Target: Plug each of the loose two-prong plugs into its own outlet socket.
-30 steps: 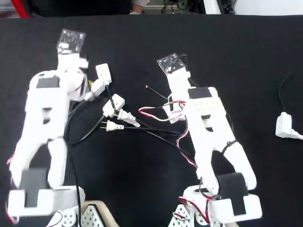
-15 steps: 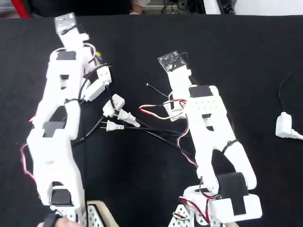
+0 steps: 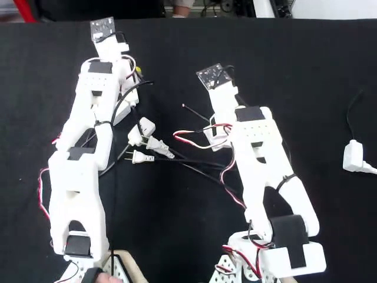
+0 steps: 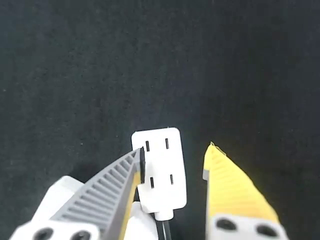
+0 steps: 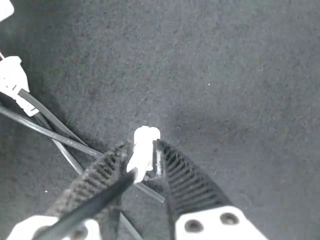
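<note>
A white outlet socket (image 4: 160, 170) with slotted holes lies between the fingers of my left gripper (image 4: 174, 150). It rests against the grey finger (image 4: 107, 187), with a gap to the yellow finger (image 4: 227, 185); the gripper is open. The left arm (image 3: 94, 112) stretches toward the table's far edge. My right gripper (image 5: 141, 146) is shut on a small white plug (image 5: 142, 150) with a black cord. The right arm (image 3: 253, 141) stands mid-table. Three loose white plugs (image 3: 154, 143) (image 3: 136, 156) (image 3: 144, 125) lie between the arms.
Black cords (image 3: 194, 168) and red-white wires (image 3: 200, 138) cross the black cloth between the arms. A white adapter (image 3: 353, 156) with a cord lies at the far right. More plugs (image 5: 12, 75) lie beside the right gripper.
The left arm has swung away from the table's left side and stretched toward the far edge, now covering the outlet socket in the high view. The right arm has kept still.
</note>
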`<control>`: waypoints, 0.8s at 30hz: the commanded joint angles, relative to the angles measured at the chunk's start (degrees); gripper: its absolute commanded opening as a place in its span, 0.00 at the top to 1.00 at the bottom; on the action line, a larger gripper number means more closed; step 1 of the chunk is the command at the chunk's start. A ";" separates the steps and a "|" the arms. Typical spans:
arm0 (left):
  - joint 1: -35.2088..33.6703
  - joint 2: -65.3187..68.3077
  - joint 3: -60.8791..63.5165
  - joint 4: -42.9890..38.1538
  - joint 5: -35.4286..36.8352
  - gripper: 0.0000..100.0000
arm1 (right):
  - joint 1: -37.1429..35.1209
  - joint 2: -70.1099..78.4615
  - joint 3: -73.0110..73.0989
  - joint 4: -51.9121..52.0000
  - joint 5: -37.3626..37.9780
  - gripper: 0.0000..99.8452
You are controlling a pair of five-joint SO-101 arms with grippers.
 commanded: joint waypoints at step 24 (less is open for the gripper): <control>0.04 6.86 -5.67 1.76 13.01 0.74 | 0.53 -0.22 -2.86 -0.88 0.62 0.99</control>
